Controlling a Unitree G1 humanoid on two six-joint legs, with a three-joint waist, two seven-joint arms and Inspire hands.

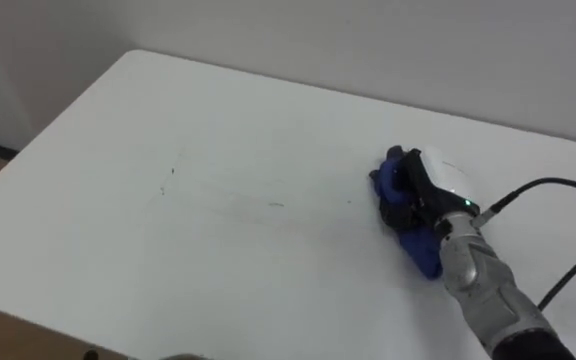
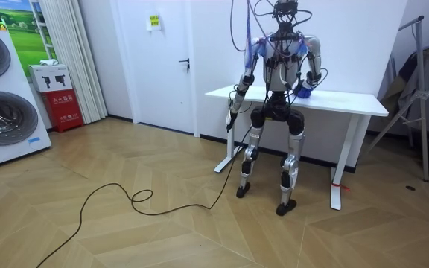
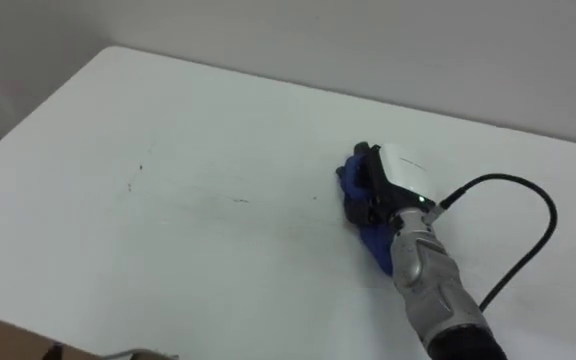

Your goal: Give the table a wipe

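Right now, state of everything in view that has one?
table, faint dark marks left of the cloth
cloth, bunched under the right hand
right hand, curled on the cloth
left hand, hanging beside the table
door, shut

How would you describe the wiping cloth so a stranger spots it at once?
Find the white table against the wall. Toward its right side, the right robot hand grips a bunched cloth. It is the only blue thing there.
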